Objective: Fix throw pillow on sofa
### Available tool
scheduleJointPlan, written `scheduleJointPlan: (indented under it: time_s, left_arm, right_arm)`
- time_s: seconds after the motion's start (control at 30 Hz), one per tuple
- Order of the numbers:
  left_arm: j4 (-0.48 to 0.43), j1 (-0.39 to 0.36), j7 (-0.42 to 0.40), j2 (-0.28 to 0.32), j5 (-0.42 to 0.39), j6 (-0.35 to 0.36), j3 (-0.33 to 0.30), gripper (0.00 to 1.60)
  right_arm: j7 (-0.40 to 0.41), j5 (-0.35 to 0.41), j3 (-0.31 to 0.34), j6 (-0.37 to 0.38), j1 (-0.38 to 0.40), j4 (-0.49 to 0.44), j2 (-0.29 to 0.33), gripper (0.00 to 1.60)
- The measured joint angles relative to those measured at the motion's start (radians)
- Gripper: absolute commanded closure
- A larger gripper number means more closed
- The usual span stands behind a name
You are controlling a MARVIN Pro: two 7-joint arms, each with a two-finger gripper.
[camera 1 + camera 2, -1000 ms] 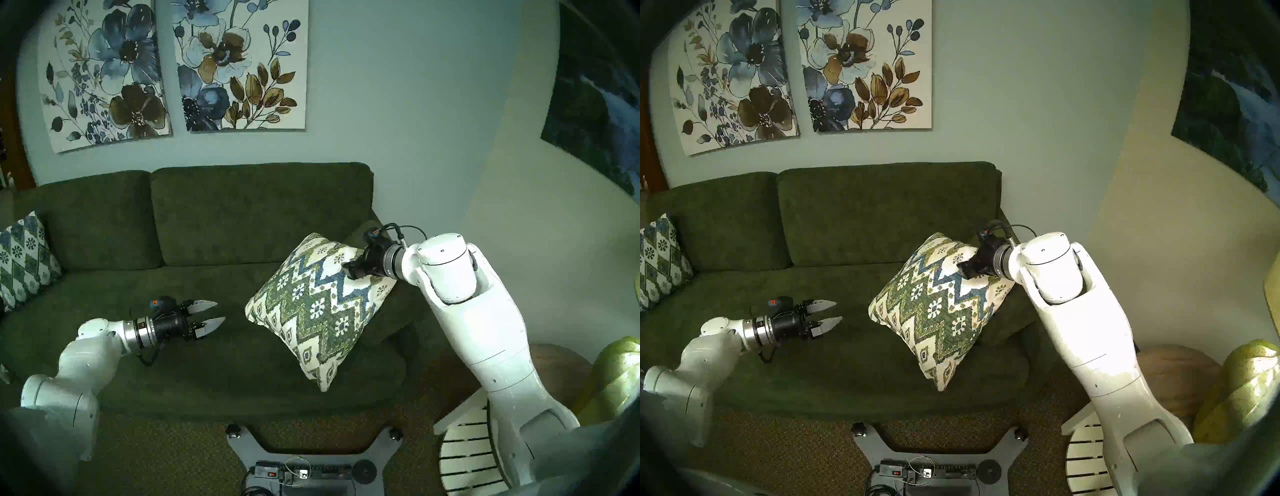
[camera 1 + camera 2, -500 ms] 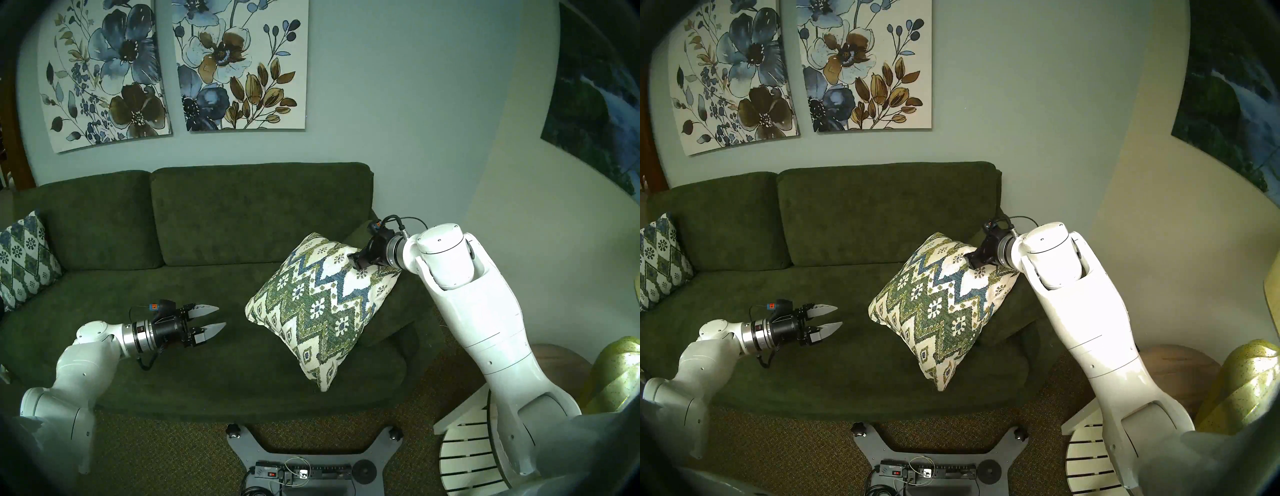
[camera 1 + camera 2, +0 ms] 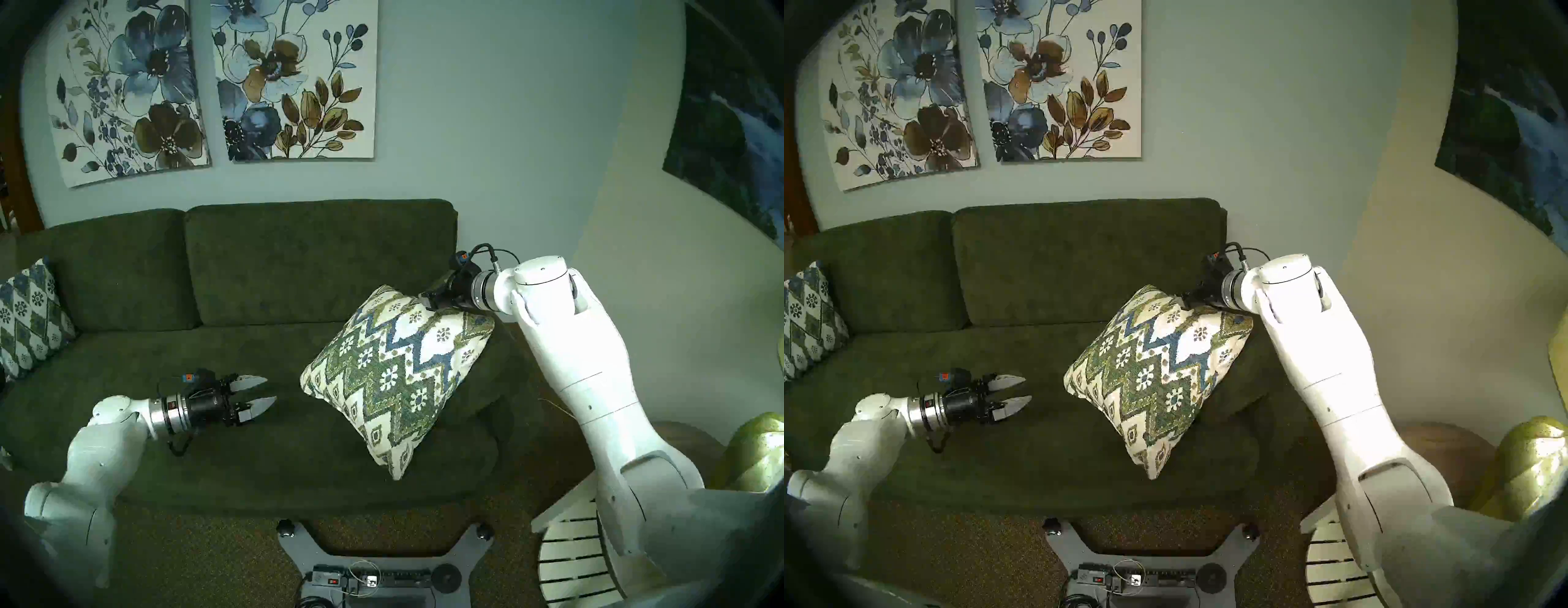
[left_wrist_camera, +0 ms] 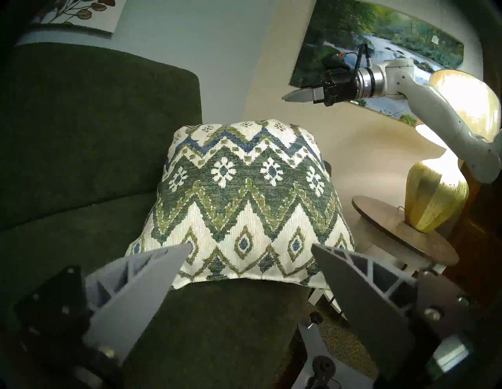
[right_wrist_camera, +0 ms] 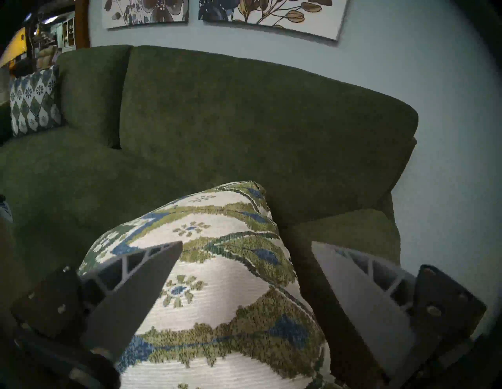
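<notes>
The throw pillow (image 3: 399, 378) (image 3: 1157, 382), cream with green and blue zigzags, leans on the right armrest of the dark green sofa (image 3: 254, 276) (image 3: 1038, 271), its lower edge on the seat. My right gripper (image 3: 424, 297) (image 5: 247, 243) stands open just above the pillow's (image 5: 212, 285) top edge. In the left wrist view it (image 4: 284, 97) hangs clear of the pillow (image 4: 244, 203). My left gripper (image 3: 270, 388) (image 3: 1028, 388) (image 4: 251, 245) hovers open and empty over the seat, pointing at the pillow from its left.
A second cushion (image 3: 29, 318) with a diamond lattice leans at the sofa's left end. Right of the armrest stand a round wooden side table (image 4: 402, 233) with a yellow lamp (image 3: 755, 458) and a white slatted piece (image 3: 568, 552). My base (image 3: 382, 552) faces the sofa front.
My right gripper has drawn up and back off the pillow's upper right face to its top edge. The left arm has barely moved.
</notes>
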Motion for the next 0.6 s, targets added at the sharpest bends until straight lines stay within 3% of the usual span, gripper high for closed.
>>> scheduleJointPlan:
  time_s: [0.6]
  left_arm:
    - [-0.041,0.023,0.019,0.003,0.0,0.019,-0.009,0.0]
  right_arm:
    - [-0.016,-0.068,-0.043,-0.044,0.156,0.311,-0.129,0.0]
